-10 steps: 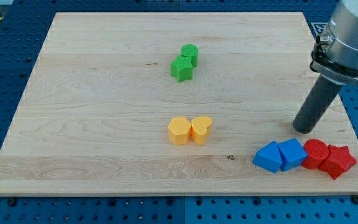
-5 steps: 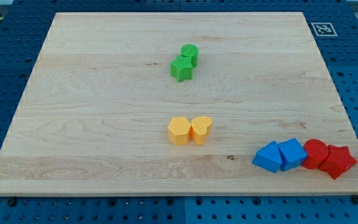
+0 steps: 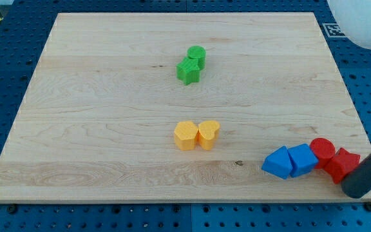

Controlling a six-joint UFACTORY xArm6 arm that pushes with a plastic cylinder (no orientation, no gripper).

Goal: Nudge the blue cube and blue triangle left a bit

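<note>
While the rod leans in from the view's lower right corner, my tip (image 3: 355, 191) is seen at the board's bottom right edge, touching or just beside the red star (image 3: 341, 164) on that block's lower right side. No claw is carried by this arm, so nothing can be said of spread or pinched jaws; only the dark rod is shown, and its upper part is cut off by the frame. The blue triangle (image 3: 277, 162) is placed near the board's bottom edge, toward the view's right, and the blue cube (image 3: 303, 159) is pressed against its right side. The red cylinder (image 3: 323, 150) is set against the cube's right side, and the star is set against the cylinder's lower right, partly covered by the rod. These four blocks are joined in one row that slopes slightly. The tip is kept apart from both blue blocks by the two red ones. Near the middle of the wooden board (image 3: 108, 116), a yellow hexagon (image 3: 185, 136) and a yellow heart (image 3: 209, 134) are found touching side by side. Toward the view's top, a green star (image 3: 188, 70) is seen with a green cylinder (image 3: 198, 55) touching its upper right. A white rounded part (image 3: 359, 22) of the arm is visible at the view's top right corner.
</note>
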